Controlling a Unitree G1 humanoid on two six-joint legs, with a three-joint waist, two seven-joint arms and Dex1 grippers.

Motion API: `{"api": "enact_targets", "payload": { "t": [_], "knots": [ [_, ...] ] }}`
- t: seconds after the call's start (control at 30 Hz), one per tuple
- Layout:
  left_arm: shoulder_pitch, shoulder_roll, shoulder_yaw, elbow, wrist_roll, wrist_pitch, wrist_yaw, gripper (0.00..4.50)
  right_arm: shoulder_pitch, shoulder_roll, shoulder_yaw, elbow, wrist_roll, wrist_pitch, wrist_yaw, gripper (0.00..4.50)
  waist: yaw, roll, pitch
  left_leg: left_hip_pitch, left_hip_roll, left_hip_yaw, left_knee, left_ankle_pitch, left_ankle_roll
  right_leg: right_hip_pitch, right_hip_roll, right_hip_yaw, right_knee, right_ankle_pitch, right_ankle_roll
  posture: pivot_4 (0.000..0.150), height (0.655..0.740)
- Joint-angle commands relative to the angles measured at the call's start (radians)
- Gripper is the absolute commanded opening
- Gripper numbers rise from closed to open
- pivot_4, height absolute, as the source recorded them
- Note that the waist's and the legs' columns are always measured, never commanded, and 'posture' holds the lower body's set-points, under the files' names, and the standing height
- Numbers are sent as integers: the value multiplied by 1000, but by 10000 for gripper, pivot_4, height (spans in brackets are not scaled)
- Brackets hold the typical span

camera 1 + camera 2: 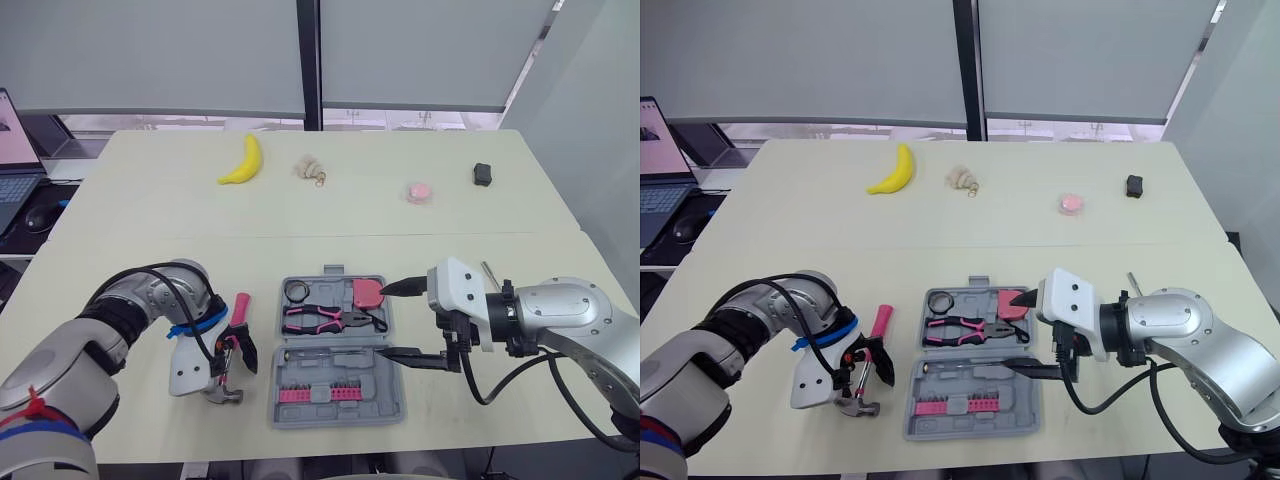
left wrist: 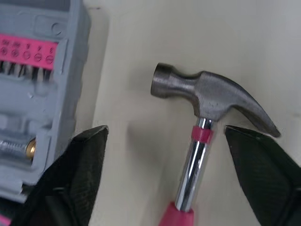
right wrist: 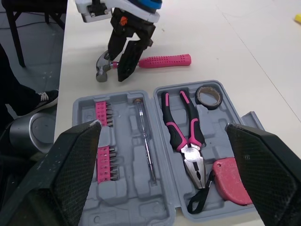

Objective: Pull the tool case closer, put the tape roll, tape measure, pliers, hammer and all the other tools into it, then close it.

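Note:
The grey tool case (image 1: 340, 405) lies open on the table in front of me. In it are the tape roll (image 1: 296, 291), pink-handled pliers (image 1: 315, 318), pink tape measure (image 1: 367, 293), a screwdriver (image 3: 145, 136) and pink bit rows. The hammer (image 1: 240, 312) lies on the table just left of the case, its pink handle pointing away and its steel head (image 2: 207, 94) near me. My left gripper (image 1: 234, 358) is open, one finger on each side of the hammer's shaft by the head. My right gripper (image 1: 388, 321) hangs open over the case's right edge, holding nothing.
At the far side of the table lie a banana (image 1: 243, 160), a small beige object (image 1: 311, 168), a pink round object (image 1: 419, 191) and a small black object (image 1: 483, 174). A laptop (image 1: 12, 160) stands beyond the table's left edge.

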Motion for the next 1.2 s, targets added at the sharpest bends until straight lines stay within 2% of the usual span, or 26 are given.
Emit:
{"api": "enact_targets", "payload": {
  "t": [0.03, 0.27, 0.3, 0.47, 0.6, 0.73, 0.83, 0.93, 1.07, 1.13, 1.2],
  "knots": [
    [-30, -14, -21, 44, 58, -37, 60, 26159, -9, -15, -28, -36, 16, -1, -1, 45000, 0, 0, 0, 0, 0, 0, 0, 0, 0, 0, 0, 0, 1, 0, 0, 1500, 7274],
    [-64, -2, -69, 82, 132, -101, 190, 3163, -14, -23, -29, -33, 21, -5, -2, 45000, 0, 0, 0, 0, 0, -1, 6, 0, 0, 0, 0, 0, 6, 0, 0, 1500, 7274],
    [-69, 4, -77, 84, 141, -108, 207, 1325, -15, -23, -28, -32, 21, -6, -1, 45000, 0, 0, 0, 0, 0, -1, 7, 0, 0, 0, 0, 0, 7, 0, 0, 1500, 7274],
    [-115, 61, -150, 57, 131, -120, 291, 1026, -22, -19, -24, -25, 19, -11, 0, 45000, -4, 0, 0, -1, 0, -2, 12, 0, 0, 0, 1, 0, 10, 0, 1, 1500, 7274],
    [-159, 144, -234, 5, 100, -120, 339, 1026, -26, -14, -16, -19, 16, -16, 2, 45000, -8, -1, 0, -1, 0, -3, 14, 0, 0, 1, 1, 0, 11, 1, 2, 1500, 7274],
    [-184, 229, -284, -69, 11, -78, 370, 1026, -32, -5, -4, -13, 13, -23, 2, 45000, -12, -1, 0, -1, 0, -2, 14, 0, 0, 1, 1, 1, 11, 1, 3, 1500, 7274],
    [-154, 319, -267, -171, -131, 75, 303, 1026, -35, 4, 3, -11, 12, -24, -2, 45000, -15, -1, 0, -1, 0, -3, 14, 0, 0, 1, 1, 0, 11, 1, 3, 1500, 7274],
    [-68, 419, -169, -317, -302, 366, 218, 1025, -30, 9, 7, -13, 9, -27, -5, 45000, -23, -1, 0, -1, 0, -3, 14, 0, 0, 1, 1, 0, 11, 1, 3, 1500, 7274],
    [94, 537, 36, -559, -399, 878, 266, 1025, -26, 21, 17, -12, 1, -33, -12, 45000, -25, -2, 1, -1, 1, -4, 14, 0, 0, 0, 1, -1, 13, 1, 3, 1500, 7274],
    [206, 605, 122, -736, -509, 1185, 324, 1025, -29, 28, 25, -11, -3, -35, -16, 45000, -24, -2, 1, 0, 2, -4, 14, 0, 0, 0, 2, -1, 14, 1, 3, 1500, 7274],
    [299, 645, 200, -849, -564, 1357, 372, 1025, -34, 35, 33, -9, -6, -35, -18, 45000, -26, -2, 1, 0, 2, -4, 14, 0, 0, 0, 2, 0, 14, 1, 3, 1500, 7274]
  ]
}}
